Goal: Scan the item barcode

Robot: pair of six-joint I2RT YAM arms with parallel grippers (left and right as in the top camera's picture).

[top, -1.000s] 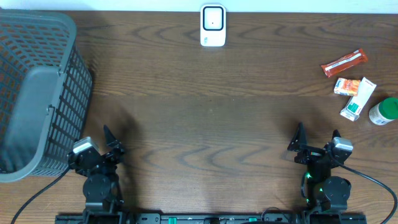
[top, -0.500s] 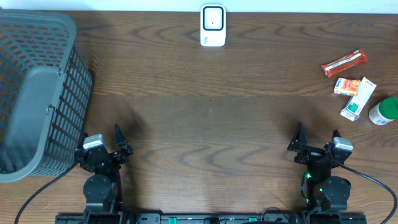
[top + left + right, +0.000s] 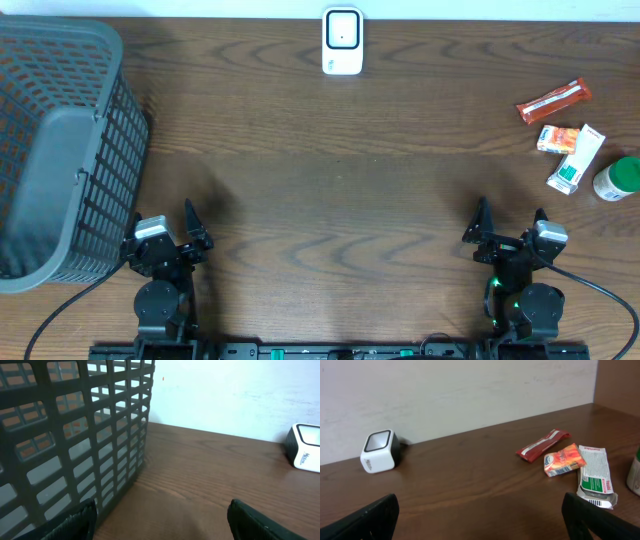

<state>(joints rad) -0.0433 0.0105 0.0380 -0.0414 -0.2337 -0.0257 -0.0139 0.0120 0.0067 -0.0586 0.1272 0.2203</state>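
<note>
The white barcode scanner stands at the far middle of the table, its window facing up; it also shows as the scanner at the right edge and the scanner far left. The items lie far right: a red bar, an orange packet, a white-and-green box and a green-capped bottle. My left gripper sits open at the near left, beside the basket. My right gripper is open at the near right, well short of the items. Neither holds anything.
A tall grey mesh basket fills the left side, and its wall stands close to my left fingers. The right wrist view shows the red bar, orange packet, box and bottle ahead to the right.
My left gripper shifted a little to the right early on and has stayed still since. The right arm and the items have not moved.
</note>
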